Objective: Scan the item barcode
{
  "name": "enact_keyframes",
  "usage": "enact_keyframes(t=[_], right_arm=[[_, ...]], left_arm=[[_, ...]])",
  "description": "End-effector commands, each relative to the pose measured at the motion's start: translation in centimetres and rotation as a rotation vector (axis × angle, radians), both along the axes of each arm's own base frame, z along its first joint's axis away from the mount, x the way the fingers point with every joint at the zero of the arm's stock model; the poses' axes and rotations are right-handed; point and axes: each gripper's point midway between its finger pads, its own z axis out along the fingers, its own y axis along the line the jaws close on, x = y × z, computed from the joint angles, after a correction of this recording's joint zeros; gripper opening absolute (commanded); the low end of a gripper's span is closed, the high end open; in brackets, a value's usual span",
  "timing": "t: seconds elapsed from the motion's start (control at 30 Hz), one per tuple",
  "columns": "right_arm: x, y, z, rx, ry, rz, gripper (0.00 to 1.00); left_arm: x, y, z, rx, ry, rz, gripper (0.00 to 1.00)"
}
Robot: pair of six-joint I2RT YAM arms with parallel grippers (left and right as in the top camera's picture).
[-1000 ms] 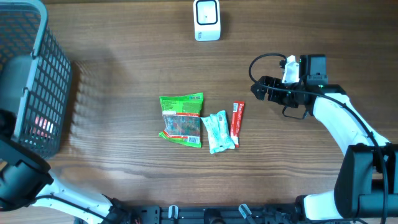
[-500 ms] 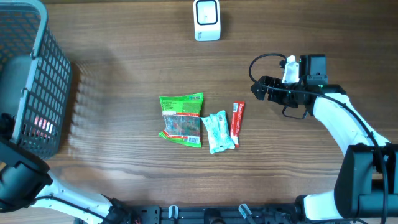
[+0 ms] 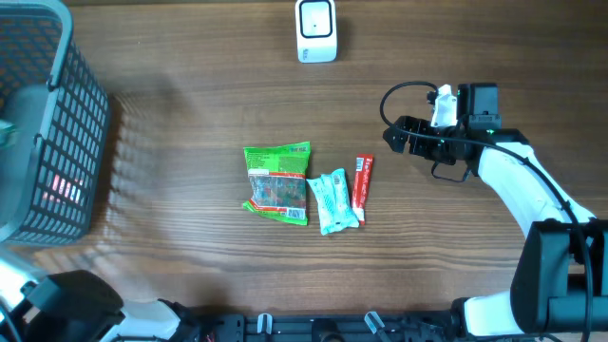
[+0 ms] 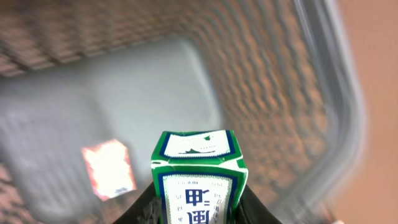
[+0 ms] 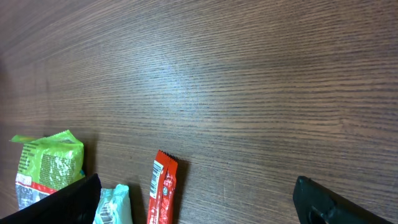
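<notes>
One green-and-blue carton (image 4: 199, 168) gripped low by left jaws, over mesh basket (image 4: 298, 93). Hold looks shallow; carton may tilt or drop in. Right jaws wide open, empty, nr red bar (image 3: 360, 188). Scanner (image 3: 315, 30) far across counter (image 3: 190, 114); barcode side unseen, misread poss.

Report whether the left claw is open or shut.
Shut. The left claw clamps a green-and-white carton between its dark fingers, over the basket.
</notes>
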Motion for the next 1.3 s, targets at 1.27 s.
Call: enact_keyframes(t=[1.27], right_arm=[[-10.7, 13.7, 24.9, 0.293, -0.767, 0.755, 0.64]], left_arm=[[-4.8, -55.2, 2.3, -0.418, -0.036, -1.622, 0.22]])
